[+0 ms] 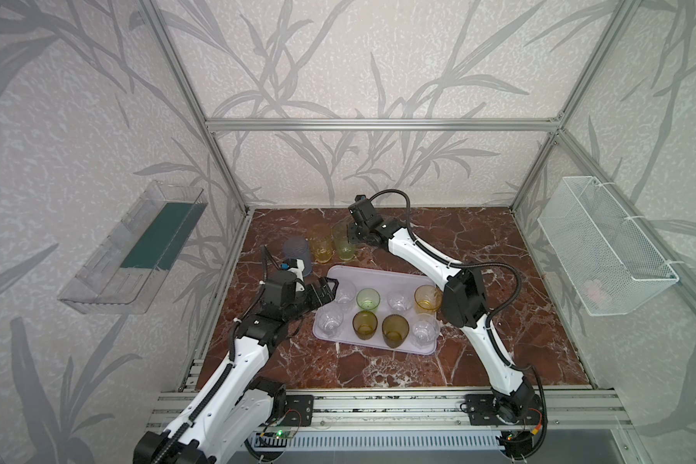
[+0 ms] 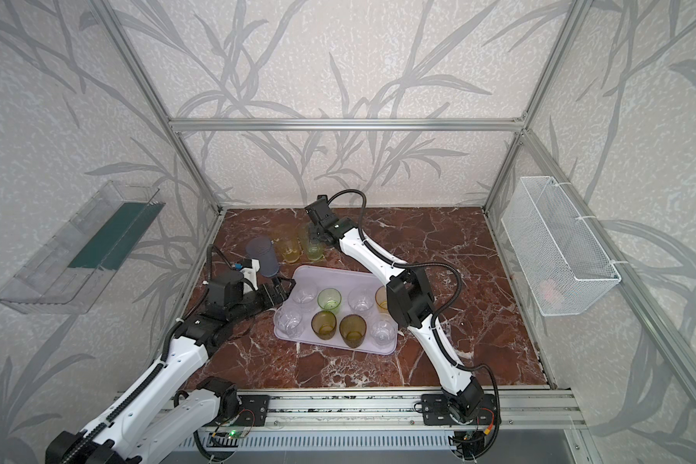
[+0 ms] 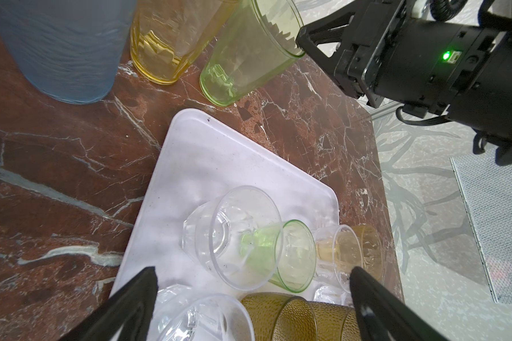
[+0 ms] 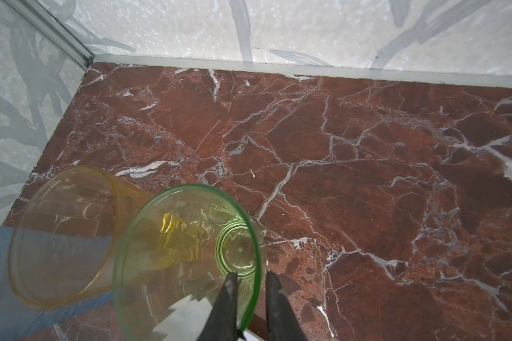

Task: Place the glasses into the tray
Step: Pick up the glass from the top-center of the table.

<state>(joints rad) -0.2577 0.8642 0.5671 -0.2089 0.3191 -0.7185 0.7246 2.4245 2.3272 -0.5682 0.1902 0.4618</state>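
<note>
I see my right gripper (image 4: 252, 275), jaws narrow, straddling the rim of the tall pale-green glass (image 4: 186, 236), though I can't tell whether it pinches.

Top views look down from high; both close wrist views share the pale-green glass (image 3: 243, 59).

No legible text, label, brand, number or sign on anything visible.

Red-brown white-veined marble table (image 1: 378, 369), pale lavender tray (image 1: 378, 277), grey leaf-print walls (image 1: 338, 60), tall pale-green glass (image 1: 344, 245), white mesh basket (image 1: 603, 249)
</note>
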